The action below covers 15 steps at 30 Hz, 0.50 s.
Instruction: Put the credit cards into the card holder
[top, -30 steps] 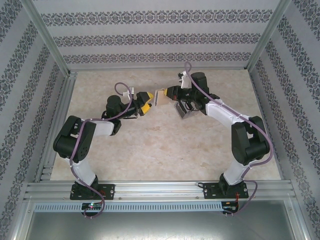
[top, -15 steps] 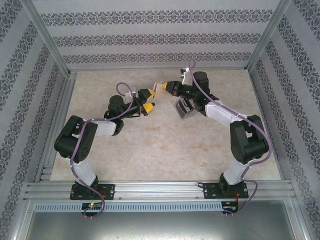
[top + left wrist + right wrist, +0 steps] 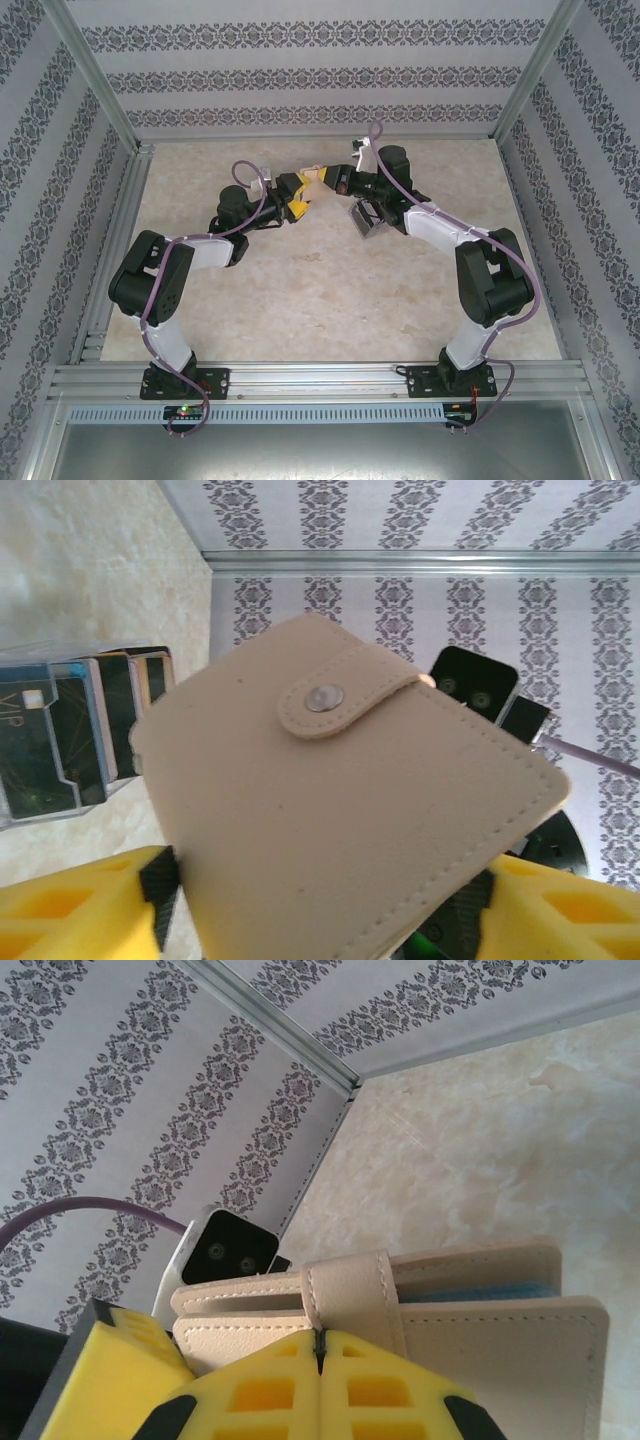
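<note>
Beige card holder, pinched in right pincer, straddled by left pincer.

Beige card holder, snapped shut, dark credit cards beside

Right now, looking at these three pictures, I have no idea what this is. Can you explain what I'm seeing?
Two robot arms are bolted to a table. One picture looks down from above; the other two come from a camera on each wrist. The right pincer is shut on a beige card holder, which is lifted off the table. The left pincer straddles that holder; whether it grips yet, I cannot tell. A clear rack of cards stands on the table.
</note>
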{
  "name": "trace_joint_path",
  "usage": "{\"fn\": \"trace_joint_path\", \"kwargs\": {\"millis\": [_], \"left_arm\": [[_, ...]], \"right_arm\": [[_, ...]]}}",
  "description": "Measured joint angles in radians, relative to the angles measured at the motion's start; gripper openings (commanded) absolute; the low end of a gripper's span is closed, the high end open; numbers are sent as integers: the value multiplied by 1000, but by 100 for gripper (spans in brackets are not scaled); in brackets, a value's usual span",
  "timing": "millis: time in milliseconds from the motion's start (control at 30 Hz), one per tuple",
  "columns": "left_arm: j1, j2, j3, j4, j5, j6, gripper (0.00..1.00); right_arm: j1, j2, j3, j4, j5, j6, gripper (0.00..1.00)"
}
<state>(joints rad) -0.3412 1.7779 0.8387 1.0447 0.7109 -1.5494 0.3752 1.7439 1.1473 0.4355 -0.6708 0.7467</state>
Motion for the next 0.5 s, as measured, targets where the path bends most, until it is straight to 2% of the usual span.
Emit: {"fn": "trace_joint_path", "kwargs": {"millis": [100,300,367,433,500], "left_arm": [[0,-6,0,-60,6,38,38],[1,-71,31,-249,5,190,19],[1,-105,63,-349,0,270,9],[1,-138,105,-463,-10,362,10],[1,-169,153,-600,-26,467,22]], "right_arm": [[0,0,-18,6,-1,0,0],[1,0,-55,-1,-1,0,0],[1,0,-56,-2,-1,0,0],[1,0,-56,-4,-1,-1,0],[0,0,-56,-17,-1,-1,3]]}}
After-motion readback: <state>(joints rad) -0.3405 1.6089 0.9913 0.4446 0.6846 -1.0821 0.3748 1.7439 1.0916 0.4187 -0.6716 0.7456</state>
